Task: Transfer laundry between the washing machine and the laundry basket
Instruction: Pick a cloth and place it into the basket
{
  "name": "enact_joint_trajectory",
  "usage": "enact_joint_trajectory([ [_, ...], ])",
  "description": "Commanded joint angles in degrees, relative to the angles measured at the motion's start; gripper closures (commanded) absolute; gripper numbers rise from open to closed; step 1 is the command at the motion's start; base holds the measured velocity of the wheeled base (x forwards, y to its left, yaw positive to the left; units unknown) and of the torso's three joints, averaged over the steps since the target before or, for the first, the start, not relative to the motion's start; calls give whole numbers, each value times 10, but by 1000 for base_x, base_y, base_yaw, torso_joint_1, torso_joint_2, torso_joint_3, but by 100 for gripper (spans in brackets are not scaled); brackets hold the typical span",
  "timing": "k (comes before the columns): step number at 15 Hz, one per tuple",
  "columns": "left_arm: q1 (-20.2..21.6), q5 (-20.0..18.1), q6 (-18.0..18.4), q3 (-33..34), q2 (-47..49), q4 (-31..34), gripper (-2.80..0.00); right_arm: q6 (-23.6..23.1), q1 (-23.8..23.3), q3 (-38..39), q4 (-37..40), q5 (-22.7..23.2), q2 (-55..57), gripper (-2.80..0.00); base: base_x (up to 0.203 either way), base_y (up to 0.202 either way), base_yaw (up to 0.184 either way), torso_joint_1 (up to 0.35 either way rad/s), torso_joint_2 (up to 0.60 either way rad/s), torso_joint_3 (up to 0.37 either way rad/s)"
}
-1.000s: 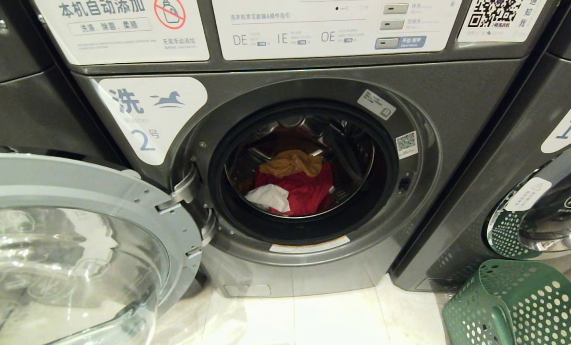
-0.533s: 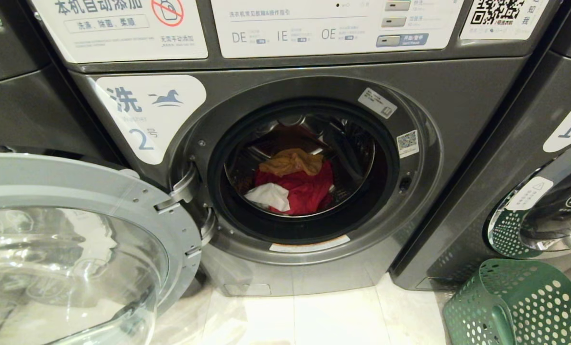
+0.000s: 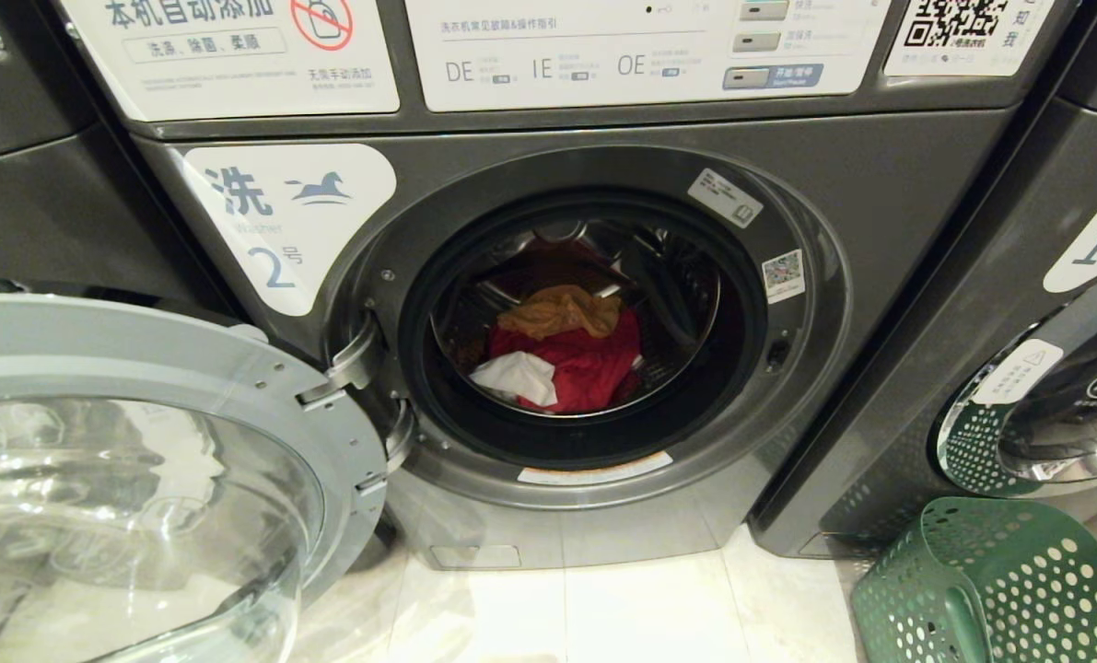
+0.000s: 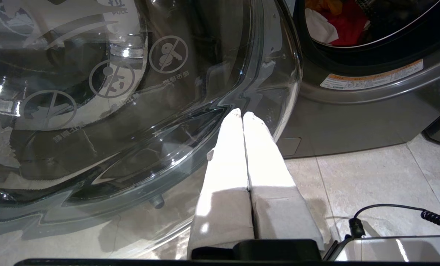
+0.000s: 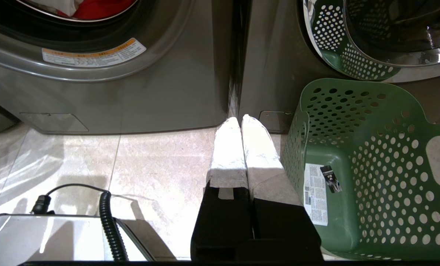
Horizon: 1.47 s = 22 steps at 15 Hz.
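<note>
Both claws you've got are clenched empty: left gripper (image 4: 242, 113) low by the open glass door (image 3: 143, 479), right gripper (image 5: 241, 119) over the floor just beside the laundry basket (image 5: 371, 162). Your washing machine (image 3: 880, 184) reads "洗", "2号" with a horse mark on its label (image 3: 290, 221); panel codes read DE, IE, OE. Next machine (image 3: 1018, 304) shows "1". Laundry (image 3: 571, 354) sits in the drum: mustard on top, red beneath, white in front. Basket sticker text is unreadable.
</note>
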<state>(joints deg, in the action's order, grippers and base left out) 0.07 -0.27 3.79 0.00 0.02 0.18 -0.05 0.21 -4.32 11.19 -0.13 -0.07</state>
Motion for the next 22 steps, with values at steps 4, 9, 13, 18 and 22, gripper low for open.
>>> enact_joint_trajectory([
  [4,0,0,0,0,0,0,0,0,1,0,1,0,1,0,0,0,0,0,0,0],
  [9,0,0,-1,0,0,0,0,0,1,0,1,0,1,0,3,-3,78,3,3,1],
  [13,0,1,-1,0,0,0,0,0,1,0,1,0,1,0,4,-9,167,3,1,4],
  [18,0,0,1,0,0,0,0,-11,1,-1,1,5,1,0,0,0,20,0,1,0],
  [22,0,0,1,0,0,0,0,-123,0,-48,5,29,5,0,0,0,0,0,0,0],
])
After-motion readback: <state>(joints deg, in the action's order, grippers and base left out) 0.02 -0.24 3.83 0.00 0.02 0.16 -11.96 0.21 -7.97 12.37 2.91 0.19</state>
